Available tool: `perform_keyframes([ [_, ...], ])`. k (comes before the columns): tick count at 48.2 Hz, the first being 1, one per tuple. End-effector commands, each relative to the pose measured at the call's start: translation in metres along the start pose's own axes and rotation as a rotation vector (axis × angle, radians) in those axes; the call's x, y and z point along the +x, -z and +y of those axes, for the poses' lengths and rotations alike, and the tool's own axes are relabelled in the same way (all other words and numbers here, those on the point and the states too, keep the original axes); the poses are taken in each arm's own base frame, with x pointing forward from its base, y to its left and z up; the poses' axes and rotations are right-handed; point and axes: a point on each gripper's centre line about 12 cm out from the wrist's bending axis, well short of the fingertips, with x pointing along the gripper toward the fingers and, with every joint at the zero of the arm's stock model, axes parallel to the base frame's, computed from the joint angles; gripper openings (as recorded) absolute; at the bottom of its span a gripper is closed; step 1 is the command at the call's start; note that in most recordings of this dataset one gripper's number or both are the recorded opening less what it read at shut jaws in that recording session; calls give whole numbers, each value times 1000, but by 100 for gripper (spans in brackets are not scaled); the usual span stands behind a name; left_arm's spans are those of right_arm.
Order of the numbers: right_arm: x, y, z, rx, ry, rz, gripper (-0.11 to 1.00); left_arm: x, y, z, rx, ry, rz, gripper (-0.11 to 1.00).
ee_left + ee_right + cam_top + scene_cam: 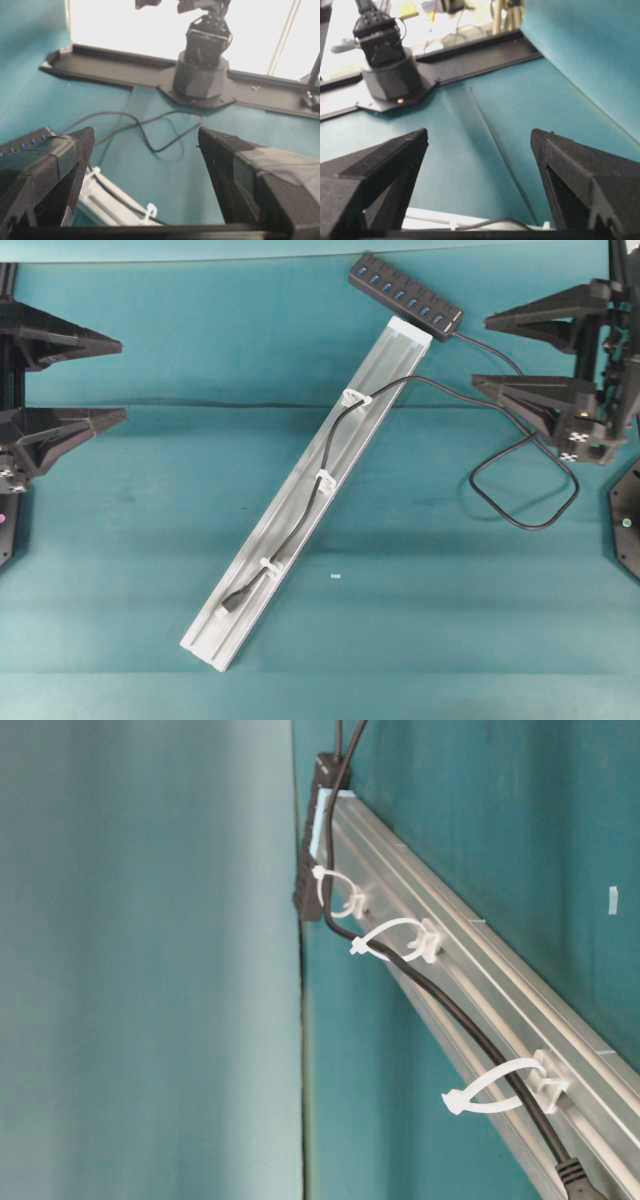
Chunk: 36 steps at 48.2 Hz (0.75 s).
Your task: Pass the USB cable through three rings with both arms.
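The black USB cable (pixel 300 520) lies along the silver rail (pixel 285 540) and runs under all three whitish rings: the top one (pixel 356 397), the middle one (pixel 325 480) and the bottom one (pixel 269 565). Its plug (pixel 232 604) rests near the rail's lower end. From the top ring the cable loops over the table (pixel 525 510) back to the black hub (pixel 405 295). My left gripper (pixel 120 380) hangs open at the left edge, far from the rail. My right gripper (pixel 480 352) is open at the right, beside the hub. The table-level view shows the cable (pixel 450 1010) inside the rings (pixel 495 1088).
The rail lies diagonally across the teal table (pixel 150 540), from the hub down to the lower left. A small white scrap (pixel 336 577) sits right of the rail. The opposite arm's base (pixel 202 75) stands on a black plate at the table's far edge.
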Motion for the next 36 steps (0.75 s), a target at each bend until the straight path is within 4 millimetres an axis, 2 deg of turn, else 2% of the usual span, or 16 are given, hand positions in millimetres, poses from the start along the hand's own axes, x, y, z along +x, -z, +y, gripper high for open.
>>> perform_keyframes([
  [1,-1,-4,2,8,-6,-14,90,0,-6,-1,8,5,-21,93],
  [16,-2,4,2,8,-12,1,90,-2,-5,-1,6,5,-15,93],
  [27,-10,0,2,7,-13,-41,90,-9,-6,-1,18,2,-3,93],
  [36,-14,5,1,9,-12,-38,90,-7,-4,-1,14,2,3,93],
])
